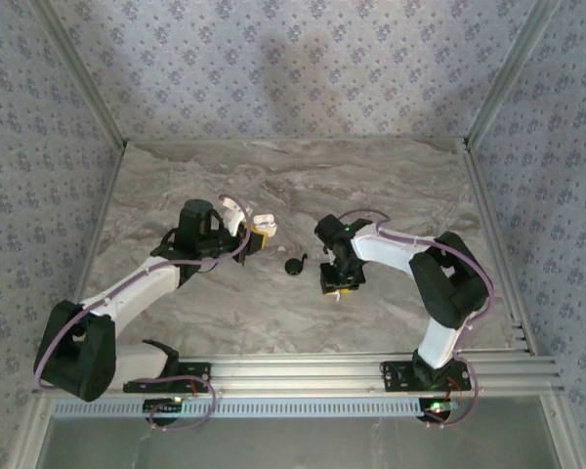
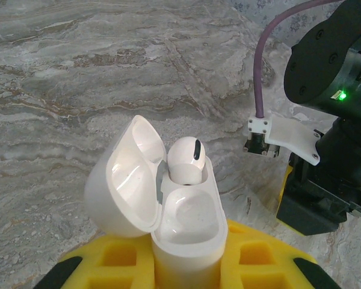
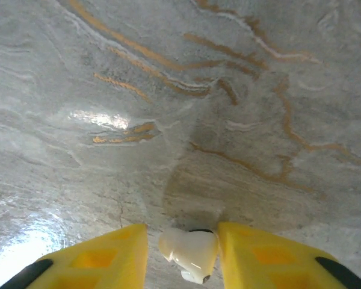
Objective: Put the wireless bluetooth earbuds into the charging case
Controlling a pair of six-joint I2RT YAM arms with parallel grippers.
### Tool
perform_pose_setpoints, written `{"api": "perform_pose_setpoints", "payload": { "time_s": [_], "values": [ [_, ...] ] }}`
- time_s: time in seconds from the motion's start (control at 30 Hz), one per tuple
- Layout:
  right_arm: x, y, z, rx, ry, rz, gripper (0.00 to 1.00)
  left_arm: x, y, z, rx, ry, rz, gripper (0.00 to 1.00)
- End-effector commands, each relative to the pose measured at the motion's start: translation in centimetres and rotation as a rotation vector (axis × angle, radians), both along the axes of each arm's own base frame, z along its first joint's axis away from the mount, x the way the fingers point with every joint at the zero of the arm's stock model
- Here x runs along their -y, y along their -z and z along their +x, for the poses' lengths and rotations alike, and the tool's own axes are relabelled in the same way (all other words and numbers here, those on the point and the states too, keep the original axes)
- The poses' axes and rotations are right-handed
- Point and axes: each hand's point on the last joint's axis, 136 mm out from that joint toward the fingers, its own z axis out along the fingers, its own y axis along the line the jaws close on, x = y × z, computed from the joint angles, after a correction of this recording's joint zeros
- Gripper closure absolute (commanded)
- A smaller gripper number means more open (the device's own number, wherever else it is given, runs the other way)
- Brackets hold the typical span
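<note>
One earbud (image 2: pixel 186 159) sits in the far well of the charging case (image 2: pixel 186 232). The lid is swung open to one side and the near well is empty. The left pincer (image 2: pixel 189 262) is closed on the lower body of the case, its yellow fingers (image 2: pixel 259 256) on either side, holding it upright with the opening facing up.

The step in hand looks like fetching the second earbud (image 3: pixel 189 256). It lies between the yellow fingers of the right pincer (image 3: pixel 182 241), low over the marble surface (image 3: pixel 168 90). Those jaws stand a little apart. The earbud is against one finger and a thin gap shows at the other, so it does not look clamped.

From overhead the two pincers are near each other, with a black round object (image 1: pixel 295 265) lying on the surface between them.

Next, I judge that the right pincer must close firmly on the small piece. It then has to lift it, carry it over the empty well, and turn its stem downward so it drops in. The left pincer should keep the case steady throughout.
</note>
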Motion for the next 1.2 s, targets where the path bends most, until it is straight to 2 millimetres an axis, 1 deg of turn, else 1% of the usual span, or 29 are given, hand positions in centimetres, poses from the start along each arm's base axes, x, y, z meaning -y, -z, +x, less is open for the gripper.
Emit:
{"api": "perform_pose_setpoints", "payload": {
  "time_s": [0.0, 0.13, 0.23, 0.33, 0.53, 0.7, 0.97, 1.17],
  "values": [
    [0.8, -0.9, -0.8, -0.013, 0.015, -0.022, 0.58, 0.4, -1.3, 0.3, 0.036, 0.014, -0.006, 0.87],
    [0.9, -2.8, -1.0, 0.013, 0.060, 0.026, 0.57, 0.4, -1.3, 0.3, 0.034, 0.016, -0.006, 0.87],
    [1.7, -3.1, -1.5, 0.008, 0.091, 0.024, 0.58, 0.4, -1.3, 0.3, 0.034, 0.016, -0.007, 0.87],
    [2.3, -2.6, -2.1, -0.007, 0.111, 0.019, 0.61, 0.5, -1.3, 0.3, 0.032, 0.016, -0.010, 0.87],
    [2.2, -1.6, -2.0, -0.022, 0.120, 0.032, 0.62, 0.5, -1.3, 0.3, 0.032, 0.016, -0.009, 0.87],
    [2.5, -0.8, -2.1, -0.040, 0.126, 0.023, 0.64, 0.4, -1.3, 0.3, 0.034, 0.016, -0.009, 0.87],
    [2.0, -0.5, -1.5, -0.035, 0.141, 0.060, 0.64, 0.4, -1.3, 0.3, 0.033, 0.016, -0.007, 0.87],
    [2.4, 0.0, -1.5, -0.043, 0.165, 0.063, 0.65, 0.4, -1.2, 0.3, 0.030, 0.016, -0.006, 0.87]
  ]
}}
